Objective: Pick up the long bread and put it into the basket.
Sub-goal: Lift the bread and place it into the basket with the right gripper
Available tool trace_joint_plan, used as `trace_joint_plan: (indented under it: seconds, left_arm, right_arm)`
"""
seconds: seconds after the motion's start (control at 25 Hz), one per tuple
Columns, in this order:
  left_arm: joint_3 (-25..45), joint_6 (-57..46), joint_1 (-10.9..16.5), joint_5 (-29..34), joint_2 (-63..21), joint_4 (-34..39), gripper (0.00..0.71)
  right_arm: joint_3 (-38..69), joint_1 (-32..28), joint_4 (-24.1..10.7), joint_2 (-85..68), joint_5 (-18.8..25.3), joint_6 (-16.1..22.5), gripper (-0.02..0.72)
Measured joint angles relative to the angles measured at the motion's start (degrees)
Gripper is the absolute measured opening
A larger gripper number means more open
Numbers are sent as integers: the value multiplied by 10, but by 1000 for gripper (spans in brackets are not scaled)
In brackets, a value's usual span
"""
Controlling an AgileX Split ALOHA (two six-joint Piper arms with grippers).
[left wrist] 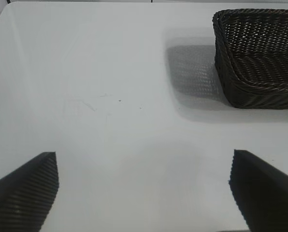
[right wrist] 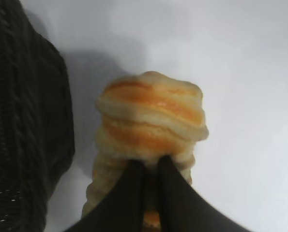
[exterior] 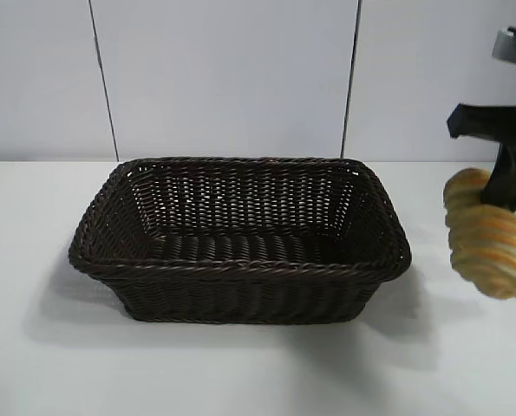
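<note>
The long bread point(exterior: 490, 236), golden-yellow with orange-brown ridges, hangs above the table at the far right, to the right of the basket point(exterior: 240, 260). My right gripper point(exterior: 503, 201) is shut on it, pinching a ridge near its upper end. In the right wrist view the two dark fingers point(right wrist: 131, 193) press close together into the loaf point(right wrist: 151, 113), with the basket's wall point(right wrist: 22, 121) alongside. The dark brown wicker basket has nothing in it. My left gripper point(left wrist: 144, 186) is open over bare table, away from the basket's corner point(left wrist: 257, 58).
The white tabletop point(exterior: 240, 373) stretches all around the basket. A pale wall with two dark vertical seams point(exterior: 103, 78) stands behind the table.
</note>
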Motion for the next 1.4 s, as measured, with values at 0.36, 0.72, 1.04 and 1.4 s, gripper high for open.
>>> trace_joint_plan:
  seconds: [0.36, 0.72, 1.04, 1.4]
  left_arm:
    - [0, 0, 0, 0, 0, 0, 694]
    - [0, 0, 0, 0, 0, 0, 694]
    - [0, 0, 0, 0, 0, 0, 694]
    - [0, 0, 0, 0, 0, 0, 694]
  right_arm:
    - [-51, 80, 39, 59, -22, -1, 47]
    - [-135, 193, 45, 199, -59, 14, 44]
    - [-164, 210, 45, 288, -74, 15, 75]
    - [-171, 210, 46, 288, -66, 5, 641]
